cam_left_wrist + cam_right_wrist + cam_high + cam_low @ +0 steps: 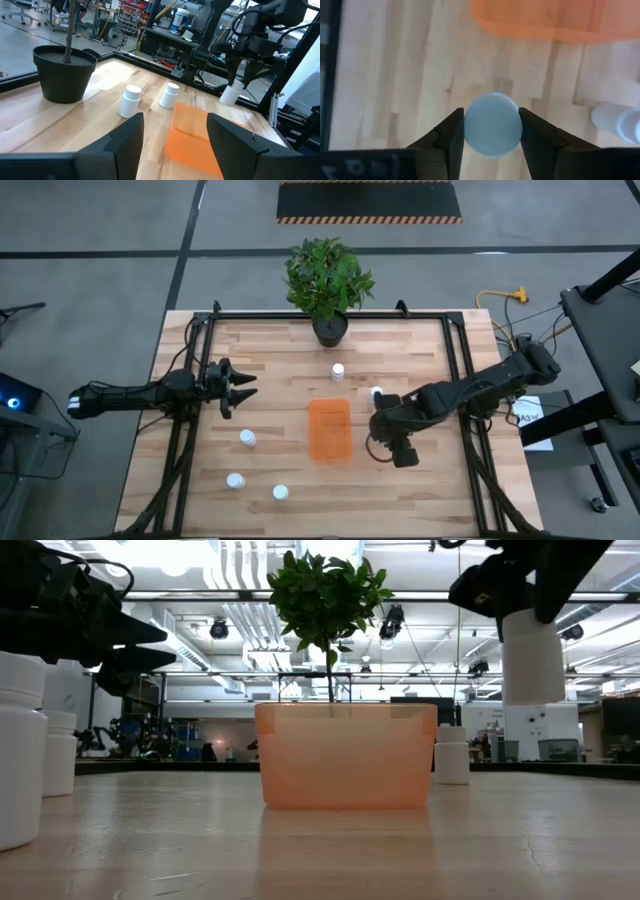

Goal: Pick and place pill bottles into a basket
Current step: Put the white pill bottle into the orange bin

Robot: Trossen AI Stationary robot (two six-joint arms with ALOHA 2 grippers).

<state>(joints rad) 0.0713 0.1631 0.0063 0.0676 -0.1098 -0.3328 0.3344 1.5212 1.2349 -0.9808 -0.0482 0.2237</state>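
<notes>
Right gripper (491, 131) is hanging above the table (420, 480), right of centre, jaws clamping a pill bottle (493, 124) by its sides, arm reaching in from the right edge. Left gripper (240, 387) is hovering at the left side, jaws parted and holding nothing, arm stretching in level.

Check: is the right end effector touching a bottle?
Touching. The right wrist view shows the right end effector with both fingers pressed against the bottle, no gap.

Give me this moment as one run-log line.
right gripper: shut on pill bottle, lifted | left gripper: open, waiting | basket: empty
</notes>
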